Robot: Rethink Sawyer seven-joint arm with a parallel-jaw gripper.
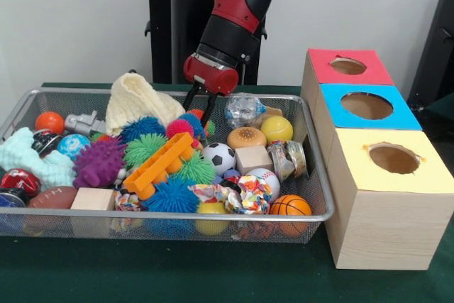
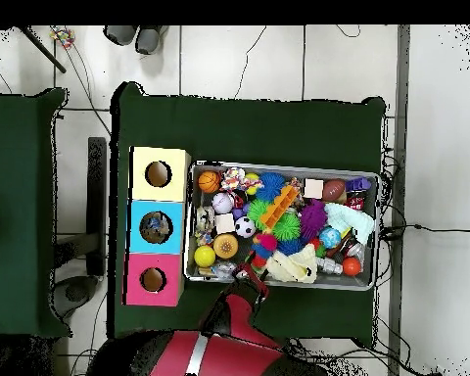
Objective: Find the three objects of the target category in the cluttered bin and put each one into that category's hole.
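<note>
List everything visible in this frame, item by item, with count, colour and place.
wire bin: one, silver, on the green table
sorting boxes: three, wooden, with red, blue and yellow tops, each with a hole, beside the bin
spiky balls: several, blue, green, purple and pink, mid bin
sport balls: soccer, basketball, baseball and football, toward the near side of the bin
wooden blocks: two, plain
orange rail toy: one, centre
cream cloth: one, far side
gripper: one, black fingers apart, lowered over the far side of the bin

Robotics lab, red and black arm (image 1: 230, 5) on a pedestal, green-covered surface (image 2: 249, 122) on a pale tiled floor (image 2: 239, 59), loose cables (image 2: 415, 230) trailing across it, probably a staged test with a wire bin (image 1: 213, 214) of toys and three colour-topped boxes (image 1: 386, 196)
</note>
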